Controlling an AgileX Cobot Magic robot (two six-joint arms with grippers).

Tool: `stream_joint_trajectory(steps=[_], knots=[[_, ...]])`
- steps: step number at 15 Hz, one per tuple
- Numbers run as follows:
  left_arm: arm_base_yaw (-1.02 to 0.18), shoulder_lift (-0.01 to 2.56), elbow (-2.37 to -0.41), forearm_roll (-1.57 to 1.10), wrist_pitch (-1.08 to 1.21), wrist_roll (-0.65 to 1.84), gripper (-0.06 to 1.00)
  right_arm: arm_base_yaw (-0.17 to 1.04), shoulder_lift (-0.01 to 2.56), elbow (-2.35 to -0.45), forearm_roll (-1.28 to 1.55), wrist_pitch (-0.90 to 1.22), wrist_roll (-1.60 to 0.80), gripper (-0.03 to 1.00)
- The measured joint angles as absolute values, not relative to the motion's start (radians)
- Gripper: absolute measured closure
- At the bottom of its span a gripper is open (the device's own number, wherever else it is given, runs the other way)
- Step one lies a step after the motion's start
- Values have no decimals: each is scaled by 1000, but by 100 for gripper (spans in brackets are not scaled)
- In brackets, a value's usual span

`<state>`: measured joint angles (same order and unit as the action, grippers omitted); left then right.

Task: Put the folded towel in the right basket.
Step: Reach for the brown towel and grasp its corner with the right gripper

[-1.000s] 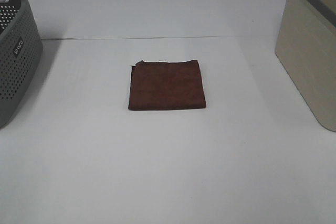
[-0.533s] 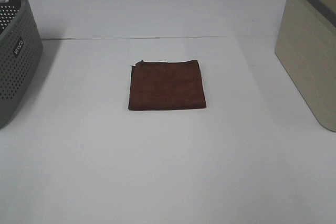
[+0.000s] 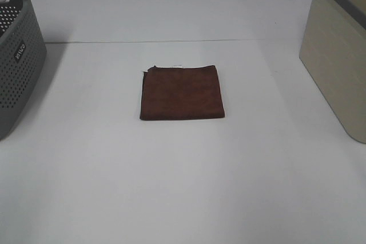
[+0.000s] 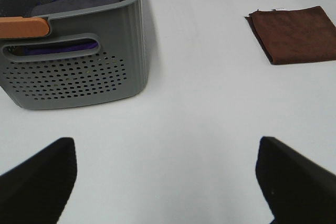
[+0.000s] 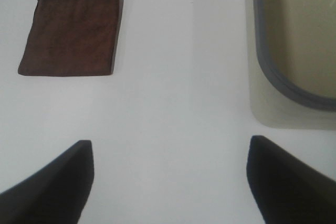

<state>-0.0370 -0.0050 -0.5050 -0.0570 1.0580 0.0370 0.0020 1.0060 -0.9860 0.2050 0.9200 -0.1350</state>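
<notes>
A folded brown towel [image 3: 182, 92] lies flat in the middle of the white table. It also shows in the left wrist view [image 4: 294, 34] and in the right wrist view [image 5: 71, 32]. The right basket [image 3: 337, 50] is beige with a grey rim and stands at the table's right edge; the right wrist view shows its open top [image 5: 299, 35]. My left gripper [image 4: 168, 182] is open and empty, well short of the towel. My right gripper [image 5: 168, 182] is open and empty, between towel and basket. Neither gripper shows in the exterior view.
A grey perforated basket [image 3: 17, 61] stands at the left edge; the left wrist view shows it [image 4: 73, 66] holding purple cloth and an orange piece. The white table [image 3: 183, 187] stretches bare around the towel.
</notes>
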Motion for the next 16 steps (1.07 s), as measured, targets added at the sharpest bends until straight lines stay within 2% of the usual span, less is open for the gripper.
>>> stream_joint_trajectory(steps=[4,11,16], knots=[[-37,-5,-505,-57,1058,37,7,14,1251,-1129,375,918,-268,21],[-37,-5,-505,-57,1058,37,7,302,1644,-1303,396,893,-312,21],[-37,-5,-505,-57,1058,37,7,319,1942,-1458,465,886,-312,21]])
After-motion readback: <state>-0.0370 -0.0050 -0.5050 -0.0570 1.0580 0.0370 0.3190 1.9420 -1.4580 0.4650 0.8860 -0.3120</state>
